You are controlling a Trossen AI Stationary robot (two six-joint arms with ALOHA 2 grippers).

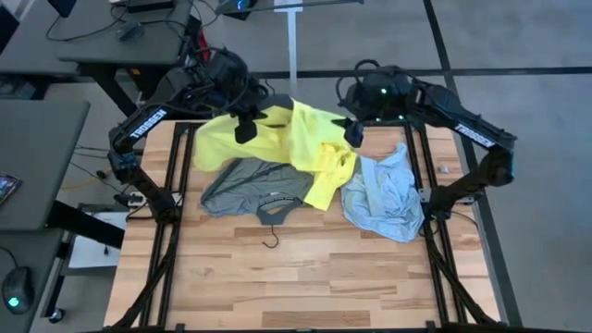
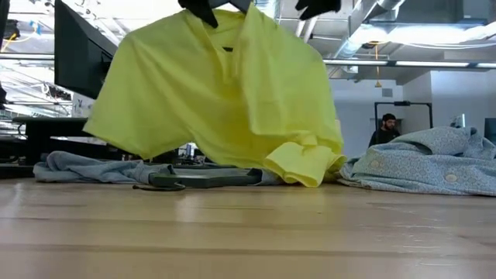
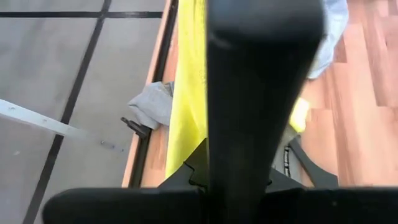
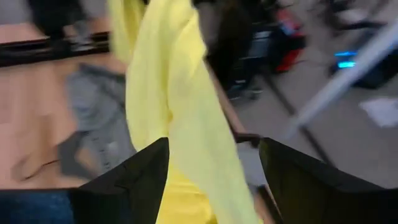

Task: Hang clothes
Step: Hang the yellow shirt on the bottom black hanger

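The neon-yellow T-shirt [image 1: 301, 139] hangs high over the table's far middle. My left gripper [image 1: 245, 128] is shut on its top. The shirt's lower folds [image 2: 298, 167] rest on the table. My right gripper [image 1: 354, 132] stands open at the shirt's right side; in the right wrist view, yellow cloth [image 4: 186, 124] runs between its spread fingers. The grey T-shirt [image 1: 245, 183] lies flat below the yellow one, with a black hanger [image 1: 276, 208] on its near edge. The light-blue shirt [image 1: 384, 194] lies crumpled at the right. My left gripper holds the yellow T-shirt by its top edge [image 2: 213, 19], coming slanting down from the far left. The gripper itself hides the place of contact. The shirt hangs spread below the fingers, its lower right part lying on the table. Whether my right gripper's open fingers [image 4: 146, 174] touch the yellow cloth between them, I cannot tell.
The near half of the wooden table [image 1: 305, 287] is bare. Black rails [image 1: 176, 185] run along both of its sides. Desks with gear stand beyond the far left corner. A person [image 2: 385, 128] shows far back in the room.
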